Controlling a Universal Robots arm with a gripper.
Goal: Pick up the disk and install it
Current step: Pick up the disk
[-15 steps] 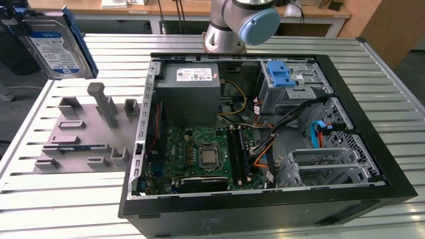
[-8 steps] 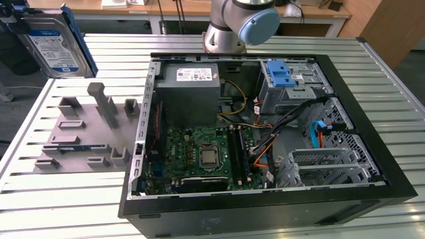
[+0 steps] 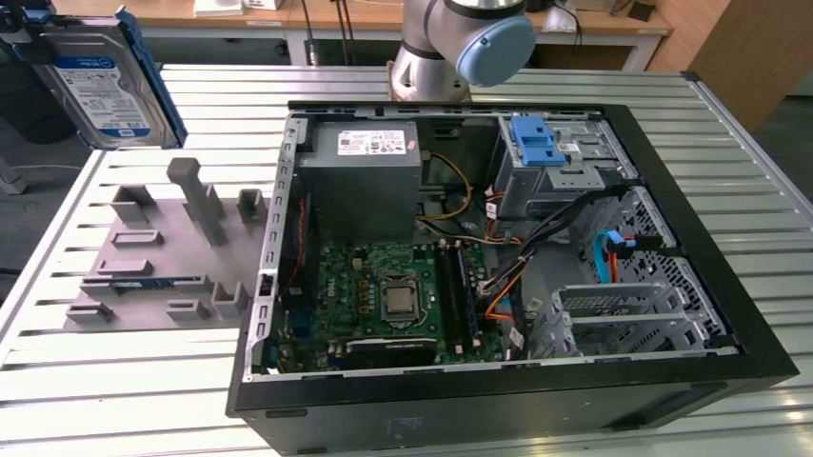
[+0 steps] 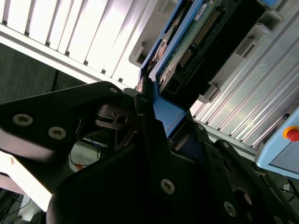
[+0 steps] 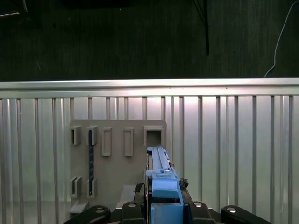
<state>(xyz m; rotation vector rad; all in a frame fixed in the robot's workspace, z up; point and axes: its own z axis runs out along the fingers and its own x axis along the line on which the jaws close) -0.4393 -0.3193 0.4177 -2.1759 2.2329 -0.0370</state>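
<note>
Disk [image 3: 105, 90] on edge, long axis vertical

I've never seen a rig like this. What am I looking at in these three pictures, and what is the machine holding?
This is one robot arm, standing behind an open computer case on a slatted metal table. The exterior view comes from a camera off the arm that looks down on the table. The two wrist views come from cameras riding on the arm, close to its tool, the part that grasps. Beside the case, at the exterior view's left, lies a grey holder board with slots and posts. The tool is shut on the disk, a silver hard drive with a blue frame. It hangs in the air above the board and is not yet in the case.
</note>
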